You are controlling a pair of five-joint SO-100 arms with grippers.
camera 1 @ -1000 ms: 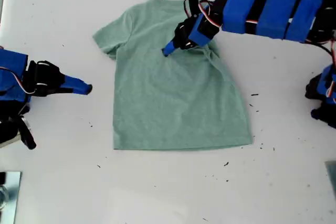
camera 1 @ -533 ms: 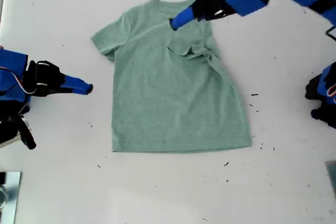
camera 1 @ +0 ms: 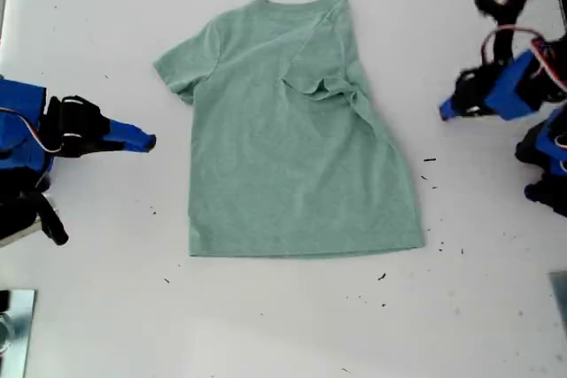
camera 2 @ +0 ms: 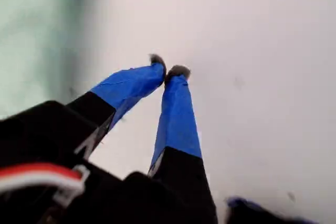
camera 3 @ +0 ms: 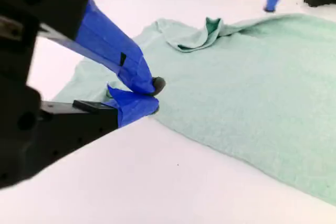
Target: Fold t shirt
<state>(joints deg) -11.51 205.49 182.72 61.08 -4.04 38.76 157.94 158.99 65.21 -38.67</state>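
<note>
My first pincer (camera 1: pixel 446 112) has pulled back off the t shirt (camera 1: pixel 292 139) to the exterior view's right, now clear of the cloth over bare worktop (camera 1: pixel 266 325), tips clenched on nothing. T shirt lies mid-worktop, one sleeve folded inward. My second pincer (camera 3: pixel 152 95), also clenched empty, sits just beside the opposite sleeve.

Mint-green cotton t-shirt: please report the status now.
My first gripper shut, empty, off the cloth. My second gripper shut, beside one sleeve. Mint-green cotton t-shirt flat, one sleeve folded inward. Nothing in the way.
</note>
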